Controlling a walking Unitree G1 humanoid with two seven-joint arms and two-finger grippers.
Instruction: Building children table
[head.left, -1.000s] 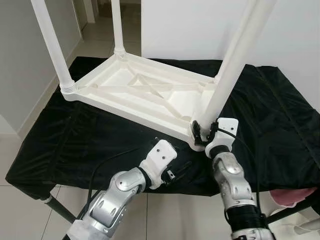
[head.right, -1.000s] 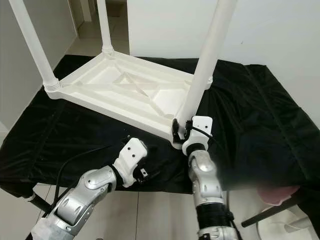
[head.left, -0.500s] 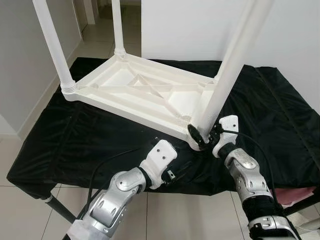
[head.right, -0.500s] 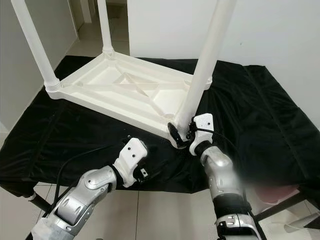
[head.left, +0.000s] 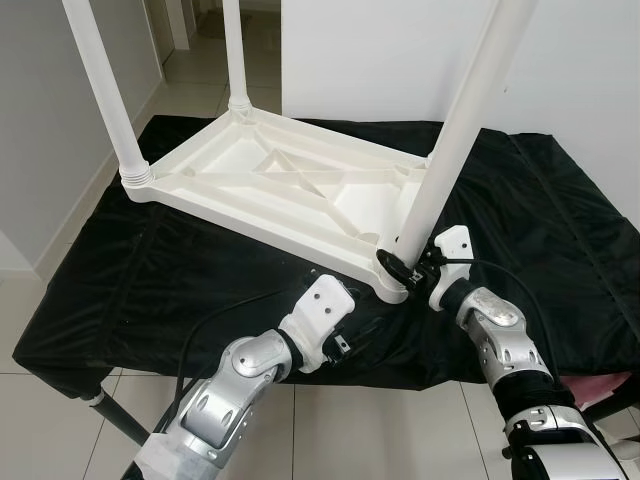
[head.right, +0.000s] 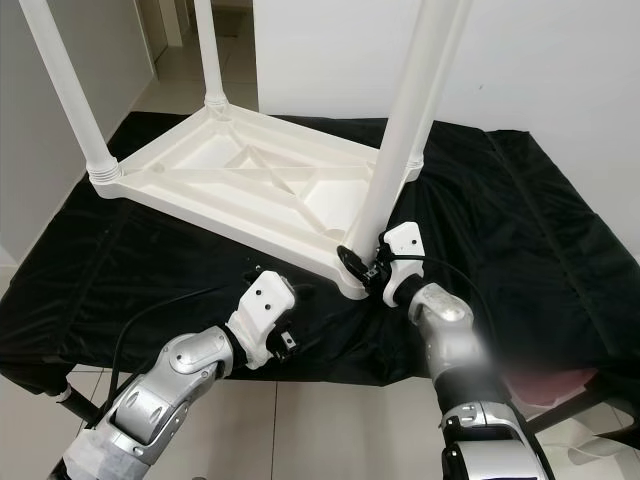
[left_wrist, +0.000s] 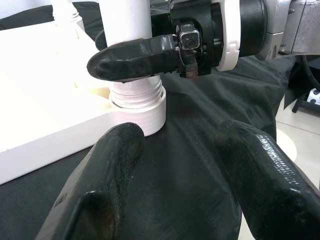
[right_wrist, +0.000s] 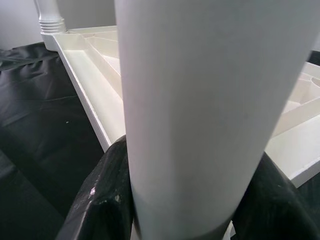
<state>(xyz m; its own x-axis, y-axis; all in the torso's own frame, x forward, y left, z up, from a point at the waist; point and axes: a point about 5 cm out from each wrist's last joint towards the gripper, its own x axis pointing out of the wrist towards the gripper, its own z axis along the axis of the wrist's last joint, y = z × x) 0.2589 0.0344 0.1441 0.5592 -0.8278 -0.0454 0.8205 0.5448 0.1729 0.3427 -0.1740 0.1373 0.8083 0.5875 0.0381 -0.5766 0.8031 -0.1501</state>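
A white plastic children's table (head.left: 290, 190) lies upside down on a black-covered work table (head.left: 130, 290), its legs pointing up. My right gripper (head.left: 405, 265) is shut on the near right leg (head.left: 445, 160), just above the threaded socket (left_wrist: 137, 102) at the table's corner. In the right wrist view the leg (right_wrist: 200, 100) stands between both fingers (right_wrist: 107, 195). My left gripper (head.left: 352, 335) is open, low over the black cloth just in front of that corner, holding nothing. Its fingers (left_wrist: 107, 170) point at the socket.
Three more legs stand upright, at the left corner (head.left: 105, 90), the back corner (head.left: 235, 50) and the far right corner. A white wall rises behind the work table. Tiled floor (head.left: 30, 300) lies to the left, and a pink object (head.left: 600, 385) sits low at the right.
My right forearm has swung out to the right and the gripper has turned around the base of the near leg, still gripping it. The left arm has barely moved.
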